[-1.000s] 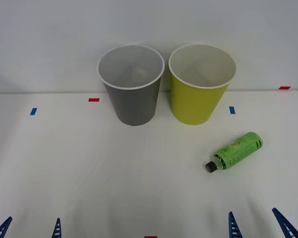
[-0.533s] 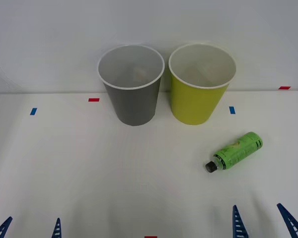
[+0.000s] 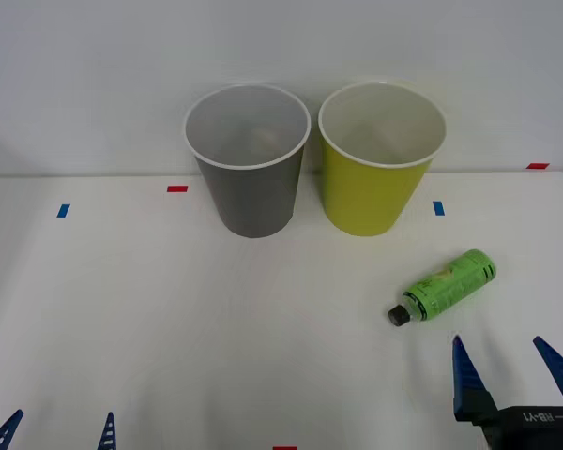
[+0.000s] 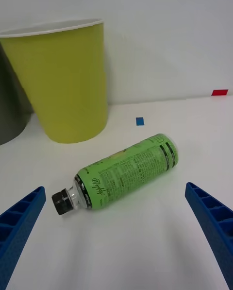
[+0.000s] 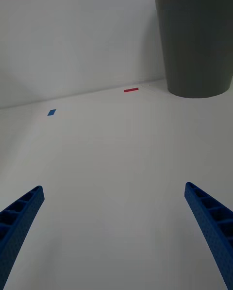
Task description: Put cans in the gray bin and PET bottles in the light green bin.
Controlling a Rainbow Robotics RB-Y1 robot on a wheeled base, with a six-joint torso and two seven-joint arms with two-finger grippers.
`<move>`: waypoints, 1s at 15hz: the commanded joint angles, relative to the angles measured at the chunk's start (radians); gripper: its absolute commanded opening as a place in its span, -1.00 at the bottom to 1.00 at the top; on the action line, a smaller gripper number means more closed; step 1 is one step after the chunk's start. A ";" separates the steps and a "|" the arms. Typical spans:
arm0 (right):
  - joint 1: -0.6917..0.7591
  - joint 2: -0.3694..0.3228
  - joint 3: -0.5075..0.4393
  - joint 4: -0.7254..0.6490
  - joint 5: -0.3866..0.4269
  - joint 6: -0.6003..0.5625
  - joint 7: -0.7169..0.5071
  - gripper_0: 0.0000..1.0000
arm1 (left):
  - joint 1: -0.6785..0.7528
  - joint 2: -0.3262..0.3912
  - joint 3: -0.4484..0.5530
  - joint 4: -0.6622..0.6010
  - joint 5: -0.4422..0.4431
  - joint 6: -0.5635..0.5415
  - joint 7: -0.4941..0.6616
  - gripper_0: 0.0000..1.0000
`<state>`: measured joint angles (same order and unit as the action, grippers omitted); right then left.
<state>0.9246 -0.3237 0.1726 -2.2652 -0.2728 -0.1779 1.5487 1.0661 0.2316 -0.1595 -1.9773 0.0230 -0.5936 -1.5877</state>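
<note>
Since the earlier front frames, the right pincer (image 3: pixel 514 361) had climbed from the lower right edge of the picture until its dark body showed beneath the fingers, while the bottle, both bins and the left pincer (image 3: pixel 56 429) stayed where they were. In the front view the gray bin (image 3: pixel 249 159) and the light green bin (image 3: pixel 380 157) stood upright just beside each other at upper centre against the wall, mouths open to take drops from above. The PET bottle (image 3: pixel 443 286) lay on its side on the white tabletop (image 3: pixel 169 309) right of centre, black cap pointing toward lower left, well apart from the light green bin. The right pincer hung below it in the frame with its fingers spread wide, holding and touching nothing, probably lining up for a grasp. The left pincer sat at the lower left edge, likewise spread and empty, apparently waiting. In the right wrist view the bottle lay across mid-frame between the two parted blue fingers (image 4: pixel 22 222), clear of both, with the light green bin at upper left and a blue tape mark (image 4: pixel 140 121) near it. In the left wrist view, parted fingers (image 5: pixel 19 217) framed bare tabletop, the gray bin at upper right with a red tape mark (image 5: pixel 131 90) beside it.
</note>
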 commanded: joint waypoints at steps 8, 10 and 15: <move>-0.228 0.063 -0.156 -0.229 0.058 0.643 -0.231 1.00 | 0.000 0.000 0.000 0.000 0.000 0.000 0.000 1.00; -0.300 0.035 -0.148 -0.273 0.228 0.819 -0.407 1.00 | 0.000 0.000 0.000 0.000 0.000 0.000 0.000 1.00; -0.498 -0.041 -0.067 -0.326 0.465 1.262 -0.760 1.00 | 0.000 0.000 0.000 0.000 0.000 0.000 0.000 1.00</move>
<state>0.5084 -0.3357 0.0888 -2.5769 0.1640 0.9729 0.8685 1.0661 0.2316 -0.1595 -1.9773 0.0230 -0.5936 -1.5877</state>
